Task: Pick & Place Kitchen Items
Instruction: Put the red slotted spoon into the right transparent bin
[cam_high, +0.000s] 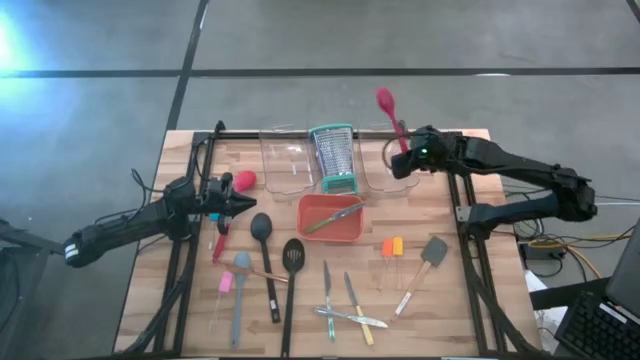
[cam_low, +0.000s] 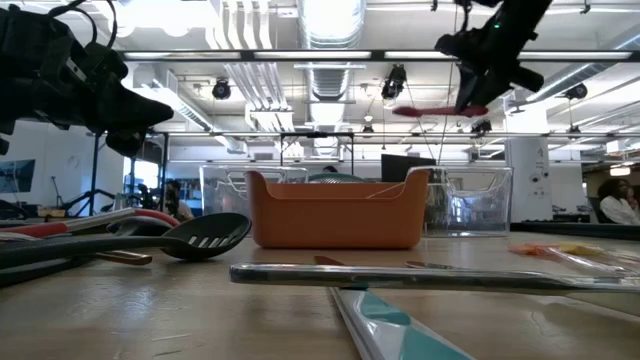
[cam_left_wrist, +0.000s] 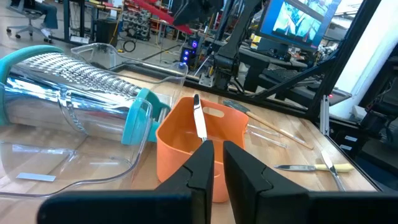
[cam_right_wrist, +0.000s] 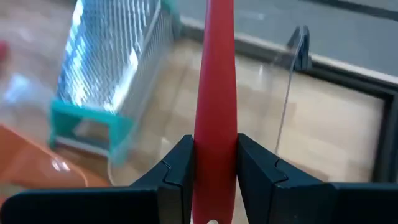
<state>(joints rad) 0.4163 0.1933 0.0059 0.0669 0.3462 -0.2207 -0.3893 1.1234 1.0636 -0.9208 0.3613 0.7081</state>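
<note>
My right gripper (cam_high: 405, 160) is raised above the back right clear bin (cam_high: 385, 172) and is shut on a red spoon (cam_high: 392, 118). The spoon's bowl (cam_high: 385, 100) points toward the far edge. My left gripper (cam_high: 243, 203) hovers at the table's left with its fingers shut on nothing, above a second red spoon (cam_high: 243, 181) lying on the table. More kitchen items lie on the near half: a black spoon (cam_high: 262, 230), a black slotted turner (cam_high: 293, 255), a grey spatula (cam_high: 433, 255), clear-handled tools (cam_high: 392, 247) with orange and yellow heads and small knives (cam_high: 345, 312). My right gripper pinches the red spoon's handle (cam_right_wrist: 214, 118) between its two fingers, back from the bowl. The fingers slant down from the table's right side and lie across the handle. The spoon (cam_low: 430, 110) is lifted clear and lies almost level, high over the bins.
An orange tray (cam_high: 345, 232) in the middle holds one slim utensil (cam_left_wrist: 199, 118). Behind it the steel grater (cam_high: 333, 158) with teal rims stands between two clear bins (cam_high: 285, 165). A dark frame runs along the table's far and side edges.
</note>
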